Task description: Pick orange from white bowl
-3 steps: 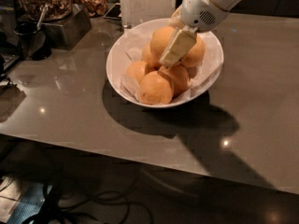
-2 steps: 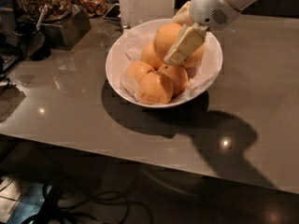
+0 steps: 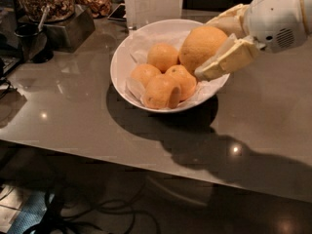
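The white bowl (image 3: pixel 123 57) stands on the grey table, lined with crinkled white paper and holding several oranges. My gripper (image 3: pixel 210 47) reaches in from the right and is shut on one orange (image 3: pixel 201 45), held above the right side of the bowl, clear of the rest. One cream finger (image 3: pixel 226 60) lies in front of the fruit, the other (image 3: pixel 229 16) behind it. Four other oranges (image 3: pixel 163 56) lie in the bowl below and to the left.
Clear containers of brown nuts (image 3: pixel 44 1) stand at the back left on a dark box (image 3: pixel 68 28). A clear upright holder (image 3: pixel 153 3) stands right behind the bowl. The table's front edge (image 3: pixel 146 162) runs across the lower part of the view.
The gripper has closed on an orange and lifted it up and to the right, out of the pile.
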Tool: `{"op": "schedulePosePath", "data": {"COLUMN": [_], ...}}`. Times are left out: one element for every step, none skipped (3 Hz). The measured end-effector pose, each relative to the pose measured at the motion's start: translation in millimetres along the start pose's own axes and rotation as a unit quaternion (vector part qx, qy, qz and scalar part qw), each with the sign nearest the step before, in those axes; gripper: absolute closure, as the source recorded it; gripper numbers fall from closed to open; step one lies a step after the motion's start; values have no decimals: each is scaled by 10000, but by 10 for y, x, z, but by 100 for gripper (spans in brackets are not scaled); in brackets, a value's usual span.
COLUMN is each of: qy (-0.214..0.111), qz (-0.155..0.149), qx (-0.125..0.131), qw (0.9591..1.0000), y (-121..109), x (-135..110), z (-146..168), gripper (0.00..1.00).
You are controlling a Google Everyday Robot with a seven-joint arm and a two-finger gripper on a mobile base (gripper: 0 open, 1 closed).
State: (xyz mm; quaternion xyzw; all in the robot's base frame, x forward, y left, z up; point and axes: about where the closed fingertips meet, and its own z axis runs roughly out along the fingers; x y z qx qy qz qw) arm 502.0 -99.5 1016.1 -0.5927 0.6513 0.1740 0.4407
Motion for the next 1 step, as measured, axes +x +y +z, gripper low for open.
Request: {"op": "schedulePosePath", "data": {"qy": [0], "qz": [-7], "qx": [-6], "qw": [10000], "y": [1], "x": [-5], "z": [7], "gripper": [100]}}
